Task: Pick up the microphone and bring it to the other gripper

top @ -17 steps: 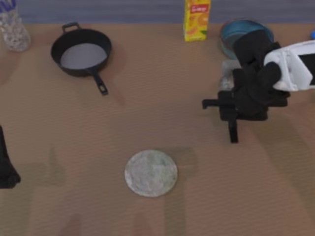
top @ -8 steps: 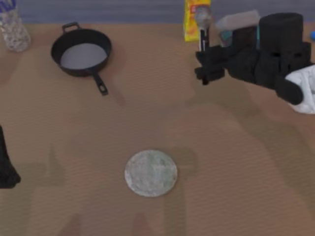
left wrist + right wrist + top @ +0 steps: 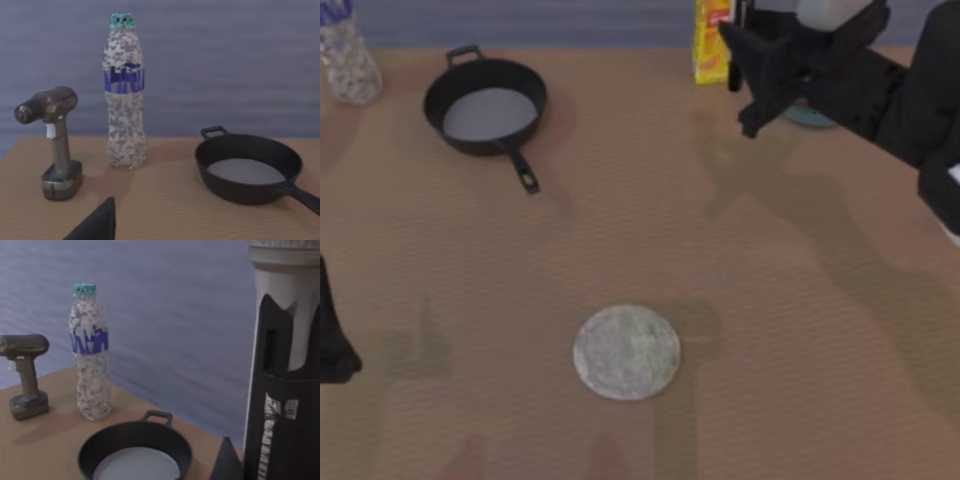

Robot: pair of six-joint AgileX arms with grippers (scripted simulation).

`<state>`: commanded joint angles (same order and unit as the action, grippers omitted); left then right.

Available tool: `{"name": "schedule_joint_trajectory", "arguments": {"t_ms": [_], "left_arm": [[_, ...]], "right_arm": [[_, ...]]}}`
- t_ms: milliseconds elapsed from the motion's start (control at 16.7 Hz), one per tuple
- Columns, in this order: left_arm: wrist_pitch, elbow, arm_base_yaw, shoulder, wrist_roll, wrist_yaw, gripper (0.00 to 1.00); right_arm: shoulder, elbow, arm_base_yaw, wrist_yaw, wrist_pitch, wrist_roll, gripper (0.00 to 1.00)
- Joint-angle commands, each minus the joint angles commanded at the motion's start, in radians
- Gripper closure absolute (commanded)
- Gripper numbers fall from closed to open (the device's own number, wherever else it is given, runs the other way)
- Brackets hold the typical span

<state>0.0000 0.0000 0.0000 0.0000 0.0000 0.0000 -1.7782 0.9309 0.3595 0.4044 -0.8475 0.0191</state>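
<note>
My right gripper (image 3: pixel 757 78) hangs raised over the table's back right, beside the juice carton. It is shut on the microphone (image 3: pixel 281 405), which fills that side of the right wrist view as a black handle with a pale grey upper part. One dark finger (image 3: pixel 227 464) shows next to the handle. From above the arm hides most of the microphone. The other gripper, my left one (image 3: pixel 332 345), is parked at the table's left edge. Its one visible finger (image 3: pixel 97 226) has nothing by it.
A black frying pan (image 3: pixel 485 105) sits at the back left, a patterned water bottle (image 3: pixel 348 62) in the far left corner, with a drill (image 3: pixel 54 145) beside it. An orange juice carton (image 3: pixel 718 42), a blue bowl (image 3: pixel 812 117) and a round grey disc (image 3: pixel 626 352) also stand here.
My right gripper has lifted the microphone off the table's right side and carried it up and toward the back, near the carton. The left arm has not moved.
</note>
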Motion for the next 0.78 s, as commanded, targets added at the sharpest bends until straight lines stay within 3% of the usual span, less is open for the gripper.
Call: {"name": "schedule_joint_trajectory", "arguments": {"t_ms": [420, 540, 780], "left_arm": [[0.000, 0.000, 0.000, 0.000, 0.000, 0.000, 0.00], [0.000, 0.000, 0.000, 0.000, 0.000, 0.000, 0.00], [0.000, 0.000, 0.000, 0.000, 0.000, 0.000, 0.00]], "right_arm": [[0.014, -0.005, 0.021, -0.013, 0.002, 0.001, 1.00], [0.060, -0.026, 0.069, -0.058, 0.019, 0.001, 1.00], [0.190, -0.087, 0.202, -0.186, 0.065, 0.005, 1.00]]}}
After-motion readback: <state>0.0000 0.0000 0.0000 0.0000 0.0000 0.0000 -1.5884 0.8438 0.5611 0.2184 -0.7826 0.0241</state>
